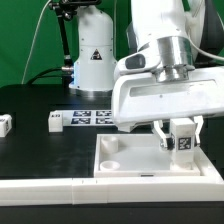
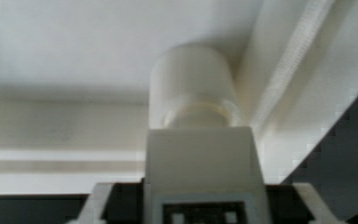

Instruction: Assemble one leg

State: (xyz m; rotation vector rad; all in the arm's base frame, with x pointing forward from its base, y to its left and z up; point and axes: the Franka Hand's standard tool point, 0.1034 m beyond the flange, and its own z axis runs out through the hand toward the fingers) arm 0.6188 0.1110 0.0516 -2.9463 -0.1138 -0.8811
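My gripper (image 1: 180,136) is shut on a leg (image 1: 184,143), a small white peg with a black-and-white tag. It holds the leg upright over the right near corner of the white square panel (image 1: 140,158). In the wrist view the leg (image 2: 202,110) runs from between my fingers (image 2: 108,202) toward the panel's surface (image 2: 69,60), its square end at the round corner socket close to the panel's raised edge. I cannot tell whether it touches the panel. Its tag (image 2: 204,212) shows between the jaws.
Two more legs lie on the black table at the exterior view's left, one (image 1: 5,124) at the edge and one (image 1: 55,121) beside the marker board (image 1: 90,117). A white wall (image 1: 50,187) runs along the front. A white stand (image 1: 92,60) rises behind.
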